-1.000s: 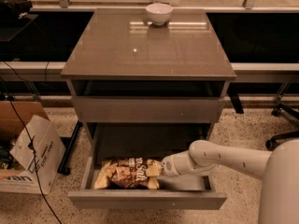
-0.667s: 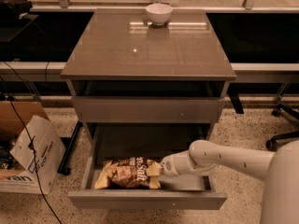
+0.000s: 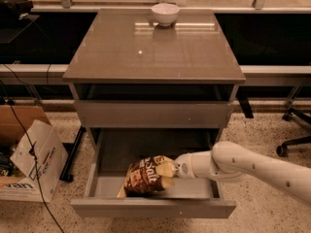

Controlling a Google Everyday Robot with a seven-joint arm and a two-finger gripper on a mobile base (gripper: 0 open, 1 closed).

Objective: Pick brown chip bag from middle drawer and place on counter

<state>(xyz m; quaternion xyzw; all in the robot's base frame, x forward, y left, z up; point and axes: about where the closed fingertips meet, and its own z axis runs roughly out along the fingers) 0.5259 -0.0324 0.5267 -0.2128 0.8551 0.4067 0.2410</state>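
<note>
The brown chip bag [image 3: 146,176] is in the open middle drawer [image 3: 153,208], tilted, with its right end raised off the drawer floor. My gripper [image 3: 171,170] reaches in from the right over the drawer's right side. It is shut on the bag's cream-tan right end. The counter [image 3: 155,52] is the glossy grey-brown top of the cabinet, above the drawer.
A small white bowl [image 3: 165,13] stands at the counter's back edge. The closed upper drawer panel [image 3: 153,114] overhangs the back of the open drawer. A cardboard box [image 3: 29,159] and cables lie on the floor at left, and a chair base [image 3: 294,142] at right.
The bag lay flat on the drawer floor before. Now its right end is lifted and the bag tilts up toward my gripper, which has risen slightly.
</note>
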